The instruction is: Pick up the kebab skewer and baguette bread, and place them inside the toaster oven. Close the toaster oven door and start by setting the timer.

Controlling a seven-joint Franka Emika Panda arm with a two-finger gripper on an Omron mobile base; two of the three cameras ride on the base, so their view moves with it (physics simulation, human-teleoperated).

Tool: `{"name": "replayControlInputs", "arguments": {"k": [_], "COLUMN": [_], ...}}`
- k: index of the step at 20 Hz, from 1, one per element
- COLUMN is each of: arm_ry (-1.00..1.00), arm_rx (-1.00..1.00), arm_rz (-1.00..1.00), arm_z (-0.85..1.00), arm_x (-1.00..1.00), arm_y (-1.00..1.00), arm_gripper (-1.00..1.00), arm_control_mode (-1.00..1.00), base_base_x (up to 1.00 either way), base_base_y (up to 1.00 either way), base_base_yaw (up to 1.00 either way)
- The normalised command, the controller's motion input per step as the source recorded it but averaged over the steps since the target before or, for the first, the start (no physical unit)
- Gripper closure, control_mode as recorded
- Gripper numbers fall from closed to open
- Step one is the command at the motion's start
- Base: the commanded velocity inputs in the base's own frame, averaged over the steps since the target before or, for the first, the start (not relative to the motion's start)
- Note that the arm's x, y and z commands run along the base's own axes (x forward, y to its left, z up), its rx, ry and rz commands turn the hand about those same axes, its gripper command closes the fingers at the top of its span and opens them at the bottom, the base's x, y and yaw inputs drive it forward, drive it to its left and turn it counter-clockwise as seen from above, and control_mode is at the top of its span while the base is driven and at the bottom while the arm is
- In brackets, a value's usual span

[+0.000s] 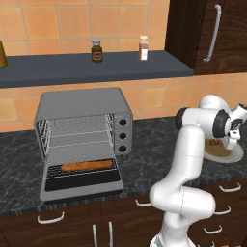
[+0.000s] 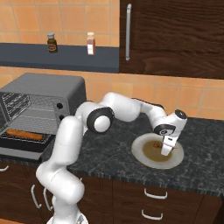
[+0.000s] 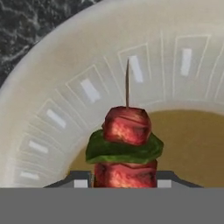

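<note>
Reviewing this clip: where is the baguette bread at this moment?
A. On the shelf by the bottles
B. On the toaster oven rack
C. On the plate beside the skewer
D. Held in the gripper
B: the baguette bread lies on the toaster oven rack just above the lowered door, while the gripper is down at the plate over the kebab skewer.

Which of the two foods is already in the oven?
The baguette bread, the long orange-brown loaf on the toaster oven rack. The kebab skewer still lies on the plate.
</note>
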Motion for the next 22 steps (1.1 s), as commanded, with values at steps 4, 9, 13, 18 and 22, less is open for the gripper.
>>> {"name": "replayControlInputs", "arguments": {"k": [4,9,13,18,22], "arm_ry": [0.05,0.19,0.16,0.12,0.1], "arm_rx": [0.0,0.0,0.0,0.01,0.05], "arm_rz": [0.0,0.04,0.01,0.0,0.0], "arm_z": [-0.34,0.64,0.91,0.56,0.41], "arm_x": [-0.39,-0.32,-0.79,-0.88,-0.84], "arm_y": [0.21,0.63,0.82,0.95,0.98], "arm_gripper": [1.0,1.0,1.0,1.0,1.0], "arm_control_mode": [-1.0,-1.0,-1.0,-1.0,-1.0], "base_base_x": [0.0,0.0,0.0,0.0,0.0], "base_base_y": [0.0,0.0,0.0,0.0,0.0], "base_base_yaw": [0.0,0.0,0.0,0.0,0.0]}}
